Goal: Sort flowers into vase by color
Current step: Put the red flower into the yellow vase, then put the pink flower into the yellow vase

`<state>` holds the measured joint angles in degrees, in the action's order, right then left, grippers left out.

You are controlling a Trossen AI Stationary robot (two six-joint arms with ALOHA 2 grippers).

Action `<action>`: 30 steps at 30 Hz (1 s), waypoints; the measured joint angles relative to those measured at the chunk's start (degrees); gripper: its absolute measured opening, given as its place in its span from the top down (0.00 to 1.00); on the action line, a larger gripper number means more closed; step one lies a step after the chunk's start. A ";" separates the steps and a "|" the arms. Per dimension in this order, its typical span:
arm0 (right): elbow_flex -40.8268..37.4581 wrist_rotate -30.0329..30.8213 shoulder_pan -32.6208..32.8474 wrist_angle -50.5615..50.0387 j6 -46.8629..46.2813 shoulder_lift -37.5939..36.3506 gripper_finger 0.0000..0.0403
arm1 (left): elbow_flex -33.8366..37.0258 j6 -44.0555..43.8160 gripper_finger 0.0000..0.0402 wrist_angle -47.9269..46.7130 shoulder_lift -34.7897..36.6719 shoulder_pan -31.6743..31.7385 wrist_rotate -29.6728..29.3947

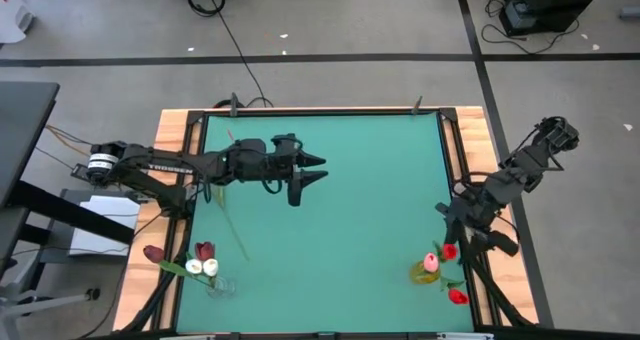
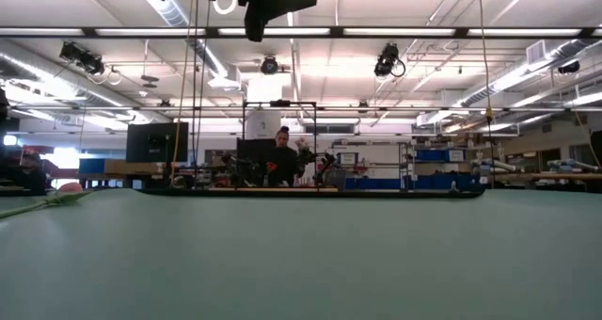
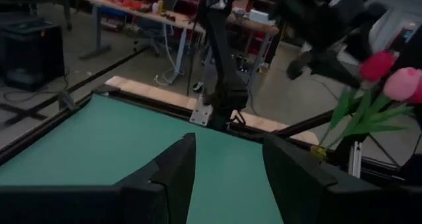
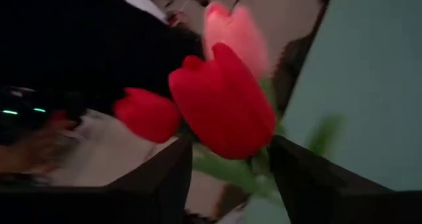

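Looks like a big robotics lab: open ceiling with ducts point(image 2: 179, 8), workbenches point(image 2: 310, 190) loaded with gear, cables point(image 1: 235, 40) across the floor.

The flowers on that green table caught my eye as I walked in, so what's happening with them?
A two-armed robot is sorting tulips into vases by color. The right gripper sits by the yellow vase holding red and pink tulips, a red tulip between its open fingers. The left gripper hovers open and empty over the mat. A clear vase holds white and maroon tulips; one stem lies loose.
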<state>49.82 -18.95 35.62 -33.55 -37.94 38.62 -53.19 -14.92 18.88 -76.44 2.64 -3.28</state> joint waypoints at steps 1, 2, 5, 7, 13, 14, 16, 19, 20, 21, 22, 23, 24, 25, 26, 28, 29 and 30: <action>0.00 -1.41 0.00 0.59 -2.09 -0.17 0.46 | 0.00 -0.51 0.55 -0.58 0.00 0.25 0.01; -0.02 -2.47 0.00 1.52 -3.75 -0.53 0.46 | 0.00 -1.33 0.55 -1.38 0.00 0.57 0.01; -0.02 -4.15 0.00 5.69 -7.87 -1.88 0.46 | 0.00 -5.95 0.55 -3.85 0.00 1.61 0.01; -0.02 -3.74 0.00 8.63 -9.07 -3.08 0.47 | 0.00 -9.42 0.55 -5.44 0.00 2.36 -0.01; 0.00 4.54 0.00 13.53 -8.89 -6.84 0.48 | 0.00 -15.30 0.55 -13.95 0.00 3.90 -0.03; 0.00 6.47 0.00 13.47 -8.55 -7.41 0.48 | 0.00 -16.57 0.55 -15.54 0.01 4.07 -0.03; 0.00 10.88 -0.02 13.39 -6.90 -7.96 0.48 | 0.00 -19.53 0.55 -18.89 0.00 4.51 -0.06; 0.00 19.71 -0.43 14.08 -4.47 -8.32 0.49 | -0.02 -25.57 0.55 -24.89 0.00 5.22 -2.10; 0.00 22.83 -0.75 14.78 -3.68 -8.32 0.49 | -0.02 -29.06 0.55 -27.78 0.00 5.51 -3.86; 0.00 26.21 -1.12 15.04 -2.48 -8.32 0.49 | -0.02 -32.78 0.55 -30.86 0.00 5.97 -5.52; 0.00 29.63 -1.58 14.69 -1.27 -8.31 0.49 | -0.02 -36.80 0.55 -34.42 0.00 6.55 -6.89; 0.00 32.91 -2.12 14.12 -0.67 -8.22 0.49 | -0.02 -40.44 0.55 -37.83 0.01 7.26 -7.80; 0.00 36.04 -2.70 13.42 -0.58 -8.10 0.49 | -0.02 -43.33 0.55 -41.42 0.02 8.05 -8.03; 0.00 38.57 -3.37 12.64 -0.63 -8.01 0.49 | -0.02 -45.62 0.55 -45.60 0.02 8.89 -8.10; 0.00 40.24 -4.07 11.81 -0.80 -7.86 0.49 | -0.02 -47.77 0.55 -49.57 0.02 9.61 -8.21; 0.00 41.59 -5.38 10.79 -1.32 -7.43 0.49 | -0.02 -52.46 0.55 -57.73 0.00 10.63 -8.27; 0.00 41.65 -5.99 10.30 -1.85 -7.13 0.49 | -0.02 -54.66 0.55 -61.06 0.00 10.92 -8.32; 0.00 41.64 -6.54 9.96 -2.32 -6.69 0.49 | -0.02 -56.18 0.55 -64.37 0.00 11.18 -8.27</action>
<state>49.82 22.69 29.08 -23.58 -40.26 31.93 -53.21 -71.11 -45.49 -76.44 13.81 -11.55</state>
